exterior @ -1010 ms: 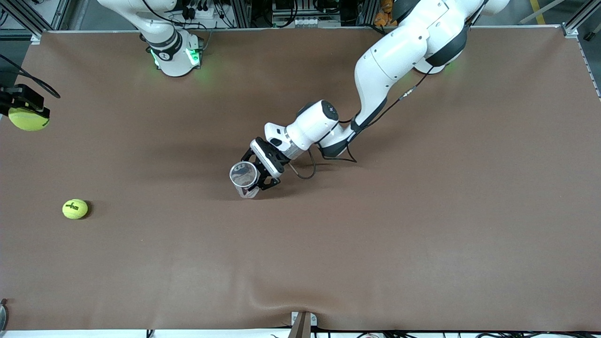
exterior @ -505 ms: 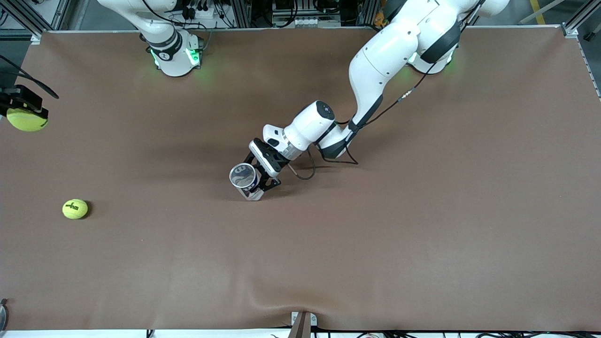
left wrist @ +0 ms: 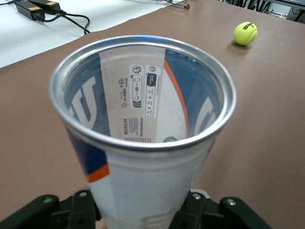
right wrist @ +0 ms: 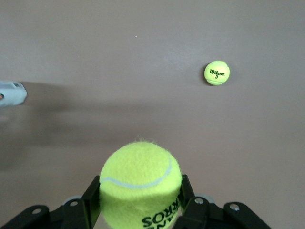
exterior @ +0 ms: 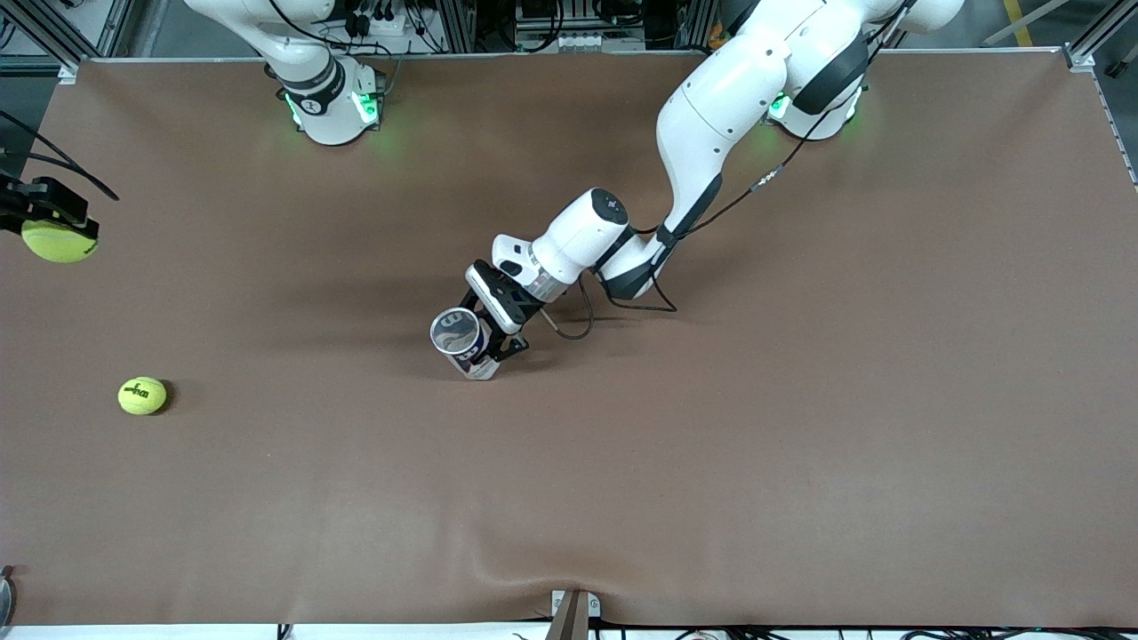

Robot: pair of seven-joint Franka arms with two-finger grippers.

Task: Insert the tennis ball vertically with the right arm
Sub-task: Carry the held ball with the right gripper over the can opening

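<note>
my right gripper (right wrist: pixel 141 210) is clamped on a fuzzy yellow-green tennis ball (right wrist: pixel 141 187), a black finger (right wrist: pixel 90 200) pressed to each side, held up over the right arm's end of the table; in the front view the ball sits at the picture's edge under the black gripper body (exterior: pixel 49 206).

my left gripper (exterior: pixel 492 336) is clamped low on a clear plastic tennis ball can with a metal rim and a blue, white and orange label (left wrist: pixel 143 138). the can stands near the middle of the table with its open mouth up, tipped a little toward the front camera, and i see no ball inside it.

a second yellow-green tennis ball with black lettering (exterior: pixel 142 396) lies on the table, nearer to the front camera than my held ball and well apart from the can.

the table is covered by a smooth brown mat (exterior: pixel 800 427) with a slight ripple at its near edge. aluminium framing and cables run along the base side, and green lights glow at both arm bases.

compared with a second ago, my held ball has shifted slightly in the front view, the left arm's elbow has swung and the can has stayed nearly in place. the loose ball has not moved.
</note>
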